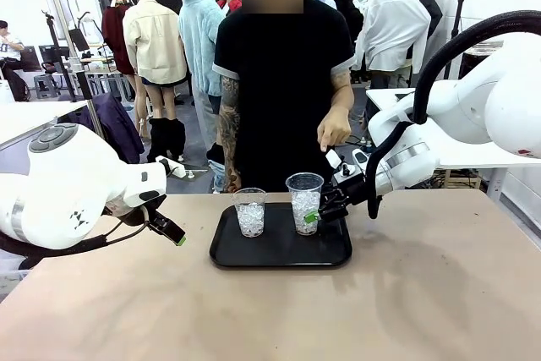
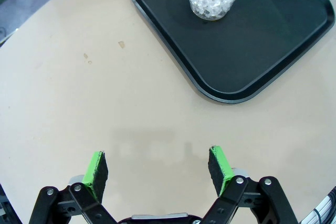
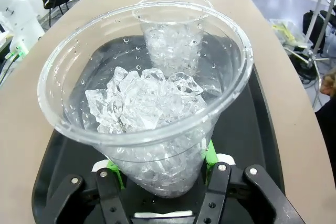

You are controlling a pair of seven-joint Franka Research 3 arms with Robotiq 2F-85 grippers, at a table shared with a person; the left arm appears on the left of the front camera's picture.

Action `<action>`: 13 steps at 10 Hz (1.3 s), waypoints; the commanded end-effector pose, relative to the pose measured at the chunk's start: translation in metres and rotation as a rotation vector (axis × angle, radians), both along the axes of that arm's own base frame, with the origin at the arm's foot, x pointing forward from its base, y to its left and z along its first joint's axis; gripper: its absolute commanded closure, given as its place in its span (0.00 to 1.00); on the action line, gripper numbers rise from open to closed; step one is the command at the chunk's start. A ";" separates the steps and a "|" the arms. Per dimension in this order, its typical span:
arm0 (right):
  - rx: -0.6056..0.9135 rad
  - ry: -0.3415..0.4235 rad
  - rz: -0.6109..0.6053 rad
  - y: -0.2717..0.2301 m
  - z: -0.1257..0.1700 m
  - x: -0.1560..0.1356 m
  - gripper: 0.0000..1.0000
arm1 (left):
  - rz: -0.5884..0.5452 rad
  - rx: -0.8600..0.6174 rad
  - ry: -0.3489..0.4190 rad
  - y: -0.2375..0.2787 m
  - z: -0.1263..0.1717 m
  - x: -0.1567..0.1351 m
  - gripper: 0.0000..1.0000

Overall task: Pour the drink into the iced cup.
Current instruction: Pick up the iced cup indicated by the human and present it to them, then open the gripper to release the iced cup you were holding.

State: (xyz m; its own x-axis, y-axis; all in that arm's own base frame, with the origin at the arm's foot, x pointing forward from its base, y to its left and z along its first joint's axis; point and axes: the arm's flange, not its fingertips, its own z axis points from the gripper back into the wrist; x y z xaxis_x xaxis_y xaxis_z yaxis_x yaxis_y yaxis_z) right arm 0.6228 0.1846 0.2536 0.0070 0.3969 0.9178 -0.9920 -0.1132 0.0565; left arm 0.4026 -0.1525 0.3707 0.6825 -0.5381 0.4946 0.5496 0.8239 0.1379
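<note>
"Starting with the largest thing, what lies on the bench (image 1: 423, 293)?"

"A black tray (image 1: 254, 261) sits at the middle of its far side. A person (image 1: 279, 82) stands behind it, one hand (image 1: 334, 128) hanging above the tray's right end. The right arm (image 1: 473, 107) reaches in to the tray, and the left arm (image 1: 68, 183) waits off to the tray's left."

"And on the tray?"

"Two clear cups stand upright and just beside each other: the left cup (image 1: 249, 211) and the taller right cup (image 1: 304, 200). Both hold ice (image 3: 142, 98)."

"Where is the drink?"

"No dark liquid can be made out in either cup. Which one gives and which one receives cannot be told."

"What about the hands?"

"The right hand (image 1: 317, 216) is grasping the right cup low down, with its green pads (image 3: 210, 156) against the wall on both sides. The left hand (image 2: 160, 169) is released, its fingers spread over bare bench short of the tray."

"So which step is in hand?"

"The pick-up, most likely. The cup is gripped but its base looks to be on the tray, so pouring has not begun."

"What does the next move call for?"

"Probably a straight lift that keeps the cup upright and clear of its neighbour. A slow tilt over the other rim would follow. The grip needs to be gentle, since the thin wall could buckle and the ice could shift suddenly."
</note>
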 end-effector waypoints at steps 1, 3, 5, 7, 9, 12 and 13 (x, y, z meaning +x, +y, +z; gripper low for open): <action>0.034 -0.021 0.002 0.001 -0.001 0.001 0.37 | 0.003 -0.002 -0.001 0.002 0.001 0.000 0.00; 0.036 -0.020 -0.009 -0.001 -0.001 0.001 0.42 | 0.003 -0.002 -0.001 0.002 0.001 0.000 0.00; 0.038 -0.017 -0.014 -0.002 0.001 -0.001 0.42 | 0.003 -0.002 -0.001 0.002 0.001 0.000 0.00; 0.044 -0.023 -0.023 -0.005 0.004 -0.003 0.42 | 0.003 -0.002 -0.001 0.002 0.001 0.000 0.00; 0.042 -0.070 -0.059 -0.014 0.019 -0.014 0.42 | 0.003 -0.002 -0.001 0.002 0.001 0.000 0.00; 0.017 -0.036 -0.038 -0.014 0.015 -0.001 0.42 | 0.003 -0.002 -0.001 0.002 0.001 0.000 0.00; 0.017 -0.036 -0.038 -0.014 0.015 -0.001 0.42 | 0.003 -0.002 -0.001 0.002 0.001 0.000 0.00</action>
